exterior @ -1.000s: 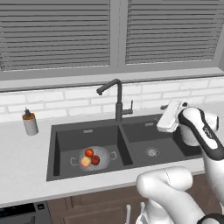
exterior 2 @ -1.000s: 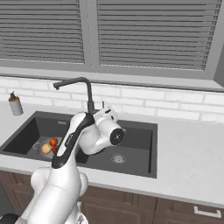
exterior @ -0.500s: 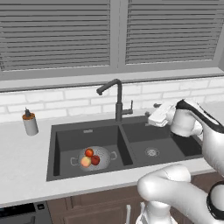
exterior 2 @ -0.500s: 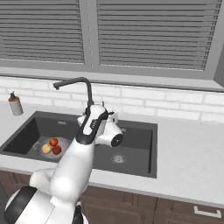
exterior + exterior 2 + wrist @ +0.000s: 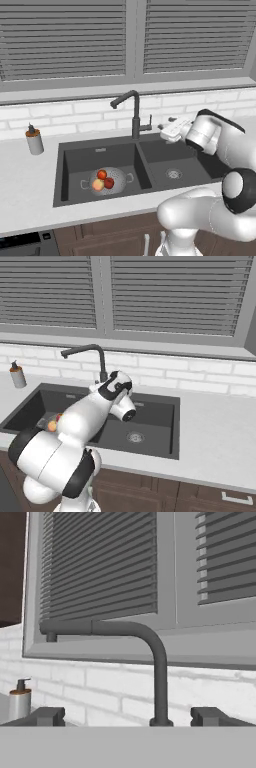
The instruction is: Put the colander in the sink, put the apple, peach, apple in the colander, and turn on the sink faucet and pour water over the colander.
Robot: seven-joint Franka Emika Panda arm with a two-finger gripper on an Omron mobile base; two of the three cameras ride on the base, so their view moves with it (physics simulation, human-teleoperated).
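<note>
The gripper [image 5: 165, 131] hangs with its jaws spread wide and empty, just beside the faucet [image 5: 134, 116] on the lever side. Well off past the faucet and lower down, the colander [image 5: 106, 180] sits in the far basin of the sink [image 5: 61, 172] holding two apples [image 5: 102, 174] and the peach [image 5: 97, 185]. No water runs. The robot should probably nudge the small lever squarely, slowly, without catching the spout.
</note>
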